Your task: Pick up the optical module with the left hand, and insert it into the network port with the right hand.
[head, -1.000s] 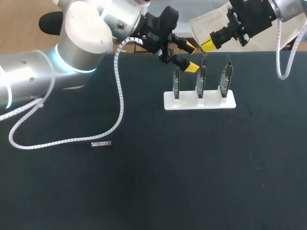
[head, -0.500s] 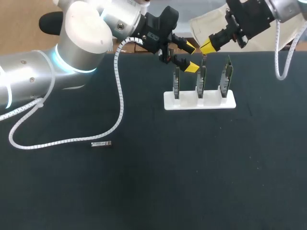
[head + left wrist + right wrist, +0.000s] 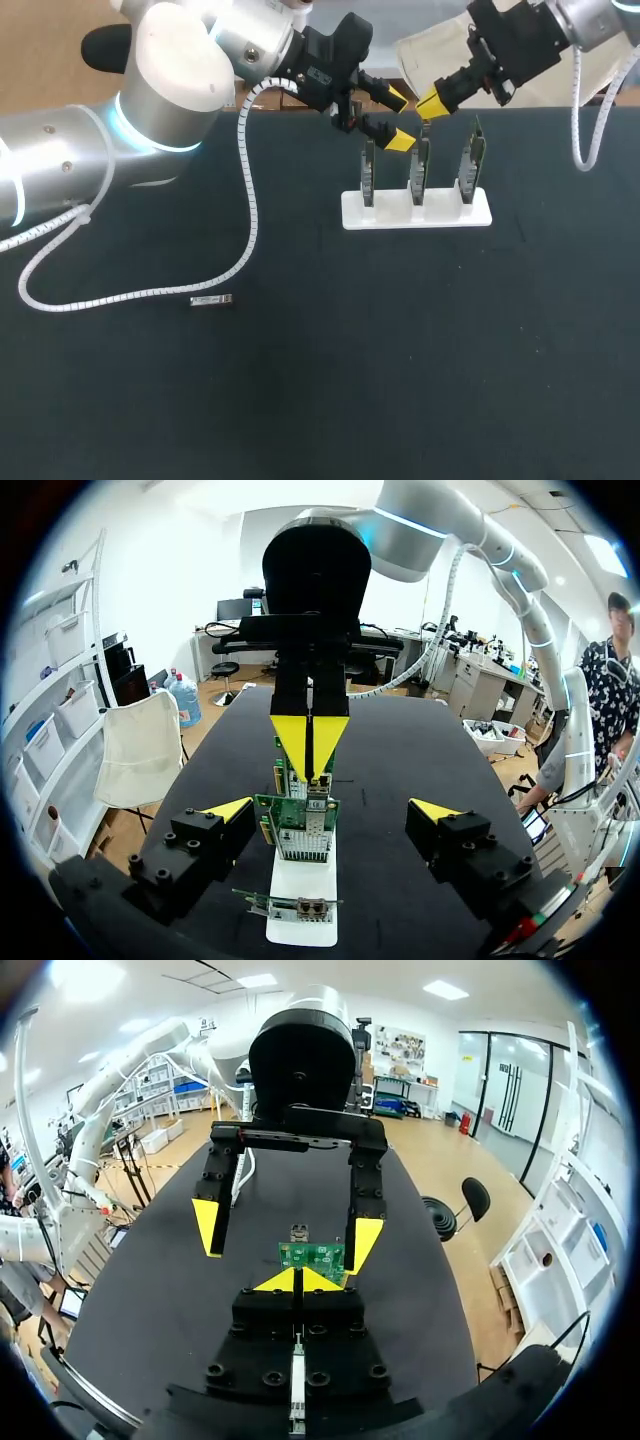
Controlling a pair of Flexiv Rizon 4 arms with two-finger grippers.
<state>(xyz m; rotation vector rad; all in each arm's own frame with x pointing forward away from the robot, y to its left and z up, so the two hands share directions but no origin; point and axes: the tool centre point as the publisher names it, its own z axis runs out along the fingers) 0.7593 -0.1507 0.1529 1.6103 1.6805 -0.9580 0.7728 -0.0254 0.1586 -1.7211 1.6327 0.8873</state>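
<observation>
While left claw [image 3: 398, 119] gapes, right claw [image 3: 429, 102] closed, optical module [image 3: 212, 300] lies flat: slim silvery bar, dark end.

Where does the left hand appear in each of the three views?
Head view: left hand at upper middle, just left of the green circuit boards.
Left wrist view: left hand open, the boards ahead between its fingers.
Right wrist view: left hand facing the camera, a board showing between its fingers.
Shared landmark: the boards.
</observation>
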